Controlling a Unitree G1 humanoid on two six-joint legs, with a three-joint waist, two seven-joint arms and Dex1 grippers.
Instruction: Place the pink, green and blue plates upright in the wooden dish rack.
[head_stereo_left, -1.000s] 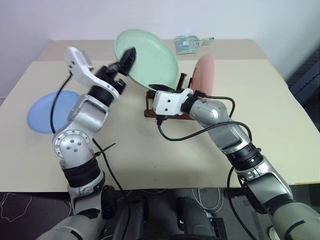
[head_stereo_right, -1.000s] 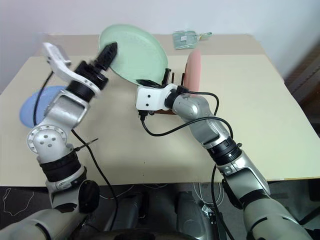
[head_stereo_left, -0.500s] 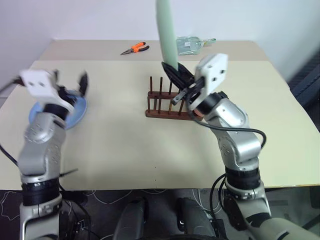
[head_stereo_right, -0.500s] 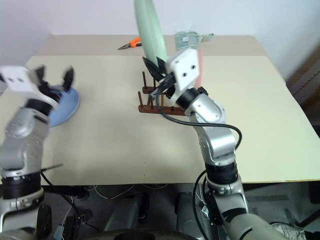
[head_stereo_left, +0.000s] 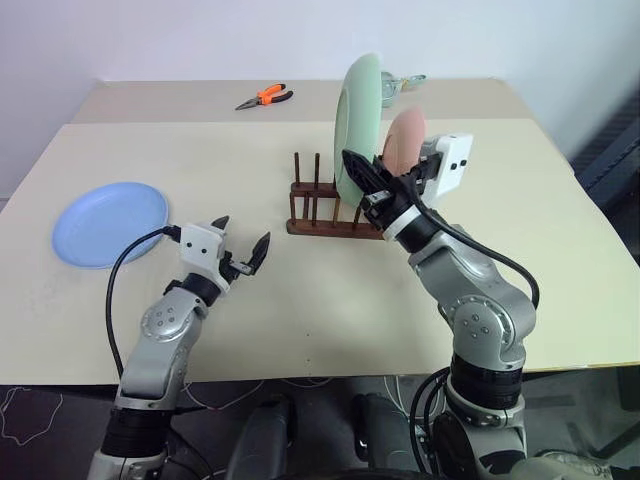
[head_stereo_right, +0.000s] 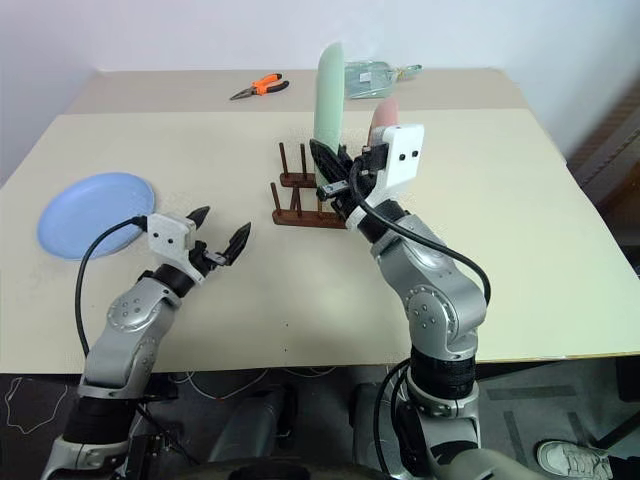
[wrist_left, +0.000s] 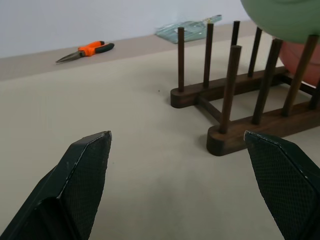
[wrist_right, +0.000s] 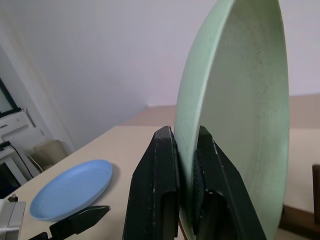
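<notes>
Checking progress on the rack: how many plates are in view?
3: the green plate held upright over the wooden dish rack by the right gripper, the pink plate standing behind it, the blue plate flat on the table.

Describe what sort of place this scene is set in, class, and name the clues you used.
Probably a lab or workshop test bench, not a kitchen: a plain beige table against a bare wall, orange pliers lying beside a wooden dish rack, and loose cables on the floor.
</notes>
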